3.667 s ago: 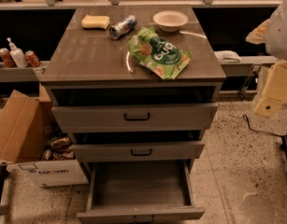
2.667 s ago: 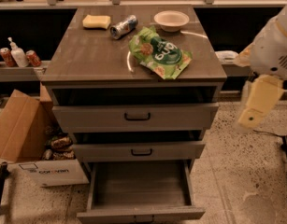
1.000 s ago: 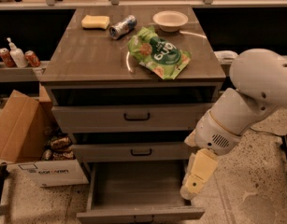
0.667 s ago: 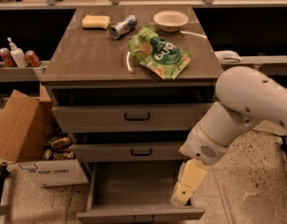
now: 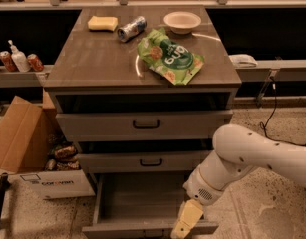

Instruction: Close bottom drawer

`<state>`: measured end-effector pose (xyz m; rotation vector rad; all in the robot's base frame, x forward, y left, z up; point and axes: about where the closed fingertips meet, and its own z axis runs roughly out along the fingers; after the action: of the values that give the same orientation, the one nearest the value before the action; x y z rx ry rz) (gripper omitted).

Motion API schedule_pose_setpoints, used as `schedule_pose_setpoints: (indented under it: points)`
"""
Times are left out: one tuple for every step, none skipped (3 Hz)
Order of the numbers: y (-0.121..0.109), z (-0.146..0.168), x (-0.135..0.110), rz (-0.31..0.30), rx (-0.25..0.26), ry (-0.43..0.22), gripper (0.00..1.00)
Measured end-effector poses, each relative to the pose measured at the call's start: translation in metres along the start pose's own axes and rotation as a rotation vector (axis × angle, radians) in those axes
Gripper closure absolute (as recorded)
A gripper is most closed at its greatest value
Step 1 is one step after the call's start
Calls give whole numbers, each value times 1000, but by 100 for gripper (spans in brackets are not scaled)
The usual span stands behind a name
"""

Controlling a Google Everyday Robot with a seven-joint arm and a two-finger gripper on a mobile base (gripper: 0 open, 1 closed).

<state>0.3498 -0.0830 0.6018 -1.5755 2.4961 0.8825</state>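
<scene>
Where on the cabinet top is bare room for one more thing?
The cabinet top is bare at front left, bordered by sponge and green bag. Crowded at back: can, bowl. The gripper is at the bottom drawer's front right.

A speckled floor (image 5: 292, 121) is seen at right; an open cardboard box (image 5: 18, 133) is set at left; a dark recess (image 5: 272, 34) along the top is crossed by a grey ledge (image 5: 287, 69)

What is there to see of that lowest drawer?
The bottom drawer is pulled far out of the cabinet. It looks like grey-brown wood grain, with a plain grey interior. Its front panel meets the picture's lower edge, handle partly seen. The robot's pale hand hangs over its front rim; contact is unclear.
</scene>
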Motion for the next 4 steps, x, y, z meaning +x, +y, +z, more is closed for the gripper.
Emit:
schedule_pose_setpoints:
  points:
    - [-29,59,23,32,-44,-87,0]
    - [-54,114,44,87,-110,-154,0]
    - [-46,144,54,116,-182,-155,0]
    - [-46,144,54,116,-182,-155,0]
